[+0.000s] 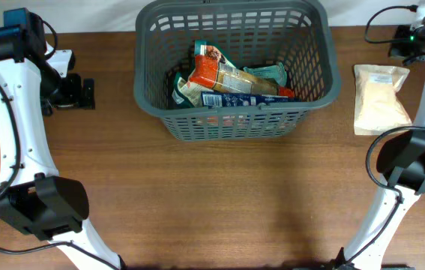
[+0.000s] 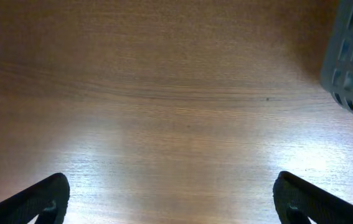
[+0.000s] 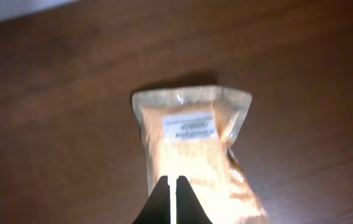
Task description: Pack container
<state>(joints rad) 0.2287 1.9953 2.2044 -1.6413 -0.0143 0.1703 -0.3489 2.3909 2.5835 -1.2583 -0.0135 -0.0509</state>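
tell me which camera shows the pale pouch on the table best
The right wrist view: the pale pouch lies mid-frame, label visible though blurred. The overhead shows it small, right of the container. The left wrist view misses it.

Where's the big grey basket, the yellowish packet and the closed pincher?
grey basket (image 1: 227, 124): overhead view, on its slotted front wall.
yellowish packet (image 1: 381, 97): overhead view, on its middle.
right gripper (image 3: 170, 182): right wrist view, between its shut fingertips.

Overhead evenly lit, sharp; left wrist glare on table (image 2: 164, 180); right wrist view blurred, packet (image 3: 192, 143) soft.
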